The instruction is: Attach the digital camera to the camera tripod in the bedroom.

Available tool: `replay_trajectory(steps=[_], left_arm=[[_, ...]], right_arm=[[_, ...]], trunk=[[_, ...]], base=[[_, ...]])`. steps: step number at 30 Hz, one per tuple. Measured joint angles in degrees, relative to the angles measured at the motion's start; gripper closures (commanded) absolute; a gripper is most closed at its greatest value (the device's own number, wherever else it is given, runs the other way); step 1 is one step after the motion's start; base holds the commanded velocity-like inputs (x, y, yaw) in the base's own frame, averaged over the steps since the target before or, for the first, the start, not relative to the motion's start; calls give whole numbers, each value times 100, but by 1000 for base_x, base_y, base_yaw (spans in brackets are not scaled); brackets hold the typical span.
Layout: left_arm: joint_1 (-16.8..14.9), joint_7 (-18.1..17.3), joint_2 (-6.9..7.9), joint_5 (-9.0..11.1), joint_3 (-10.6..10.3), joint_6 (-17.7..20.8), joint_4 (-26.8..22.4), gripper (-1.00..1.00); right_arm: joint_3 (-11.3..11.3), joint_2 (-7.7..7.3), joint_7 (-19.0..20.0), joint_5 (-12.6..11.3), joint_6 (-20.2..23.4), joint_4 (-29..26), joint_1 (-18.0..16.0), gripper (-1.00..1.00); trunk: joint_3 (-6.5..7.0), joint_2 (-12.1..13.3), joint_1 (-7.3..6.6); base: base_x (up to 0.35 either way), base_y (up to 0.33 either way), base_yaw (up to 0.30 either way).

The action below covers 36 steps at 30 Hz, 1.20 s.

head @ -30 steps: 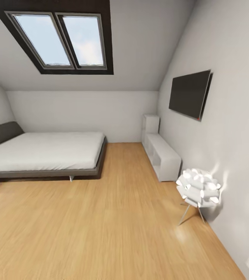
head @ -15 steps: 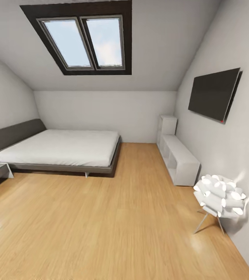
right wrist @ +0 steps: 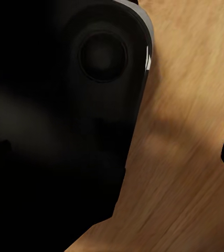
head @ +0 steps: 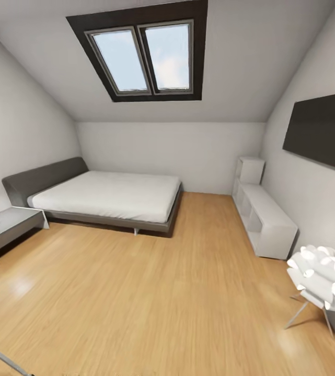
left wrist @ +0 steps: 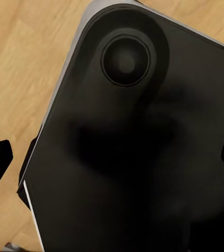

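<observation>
While apart from claws, camera tripod (head: pixel 0 356).

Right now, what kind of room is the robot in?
An attic bedroom, by the look of it: a low grey bed under a sloped white ceiling with a dark-framed skylight, a wall TV on the right, and a light wood floor.

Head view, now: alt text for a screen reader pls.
Attic bedroom with a low grey bed on a light wood floor beneath a dark-framed skylight. A TV hangs on the right wall above a white shelf unit and a spiky white lamp. At the left edge stand a grey nightstand and thin silver tripod legs.
</observation>
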Motion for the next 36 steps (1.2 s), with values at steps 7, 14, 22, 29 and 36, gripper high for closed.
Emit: replay_trajectory(steps=[7, 14, 22, 29, 36], left_arm=[[0, 11, 0, -2, -5, 0, 0, -100], [0, 19, 0, -2, -6, 0, 0, -100], [0, 23, 0, -2, -6, 0, 0, -100], [0, 24, 0, -1, -7, 0, 0, -100], [0, 24, 0, -1, -6, 0, 0, -100]], right_arm=[[0, 5, 0, 2, 0, 0, 0, -100], [0, 8, 0, 10, 4, 0, 0, -100], [0, 9, 0, 11, 2, 0, 0, -100], [0, 9, 0, 11, 5, 0, 0, -100], [0, 9, 0, 16, 7, 0, 0, -100]], trunk=[[0, 0, 0], [0, 0, 0], [0, 0, 0], [0, 0, 0], [0, 0, 0]], base=[[0, 0, 272], [0, 0, 272], [0, 0, 272], [0, 0, 272], [0, 0, 272]])
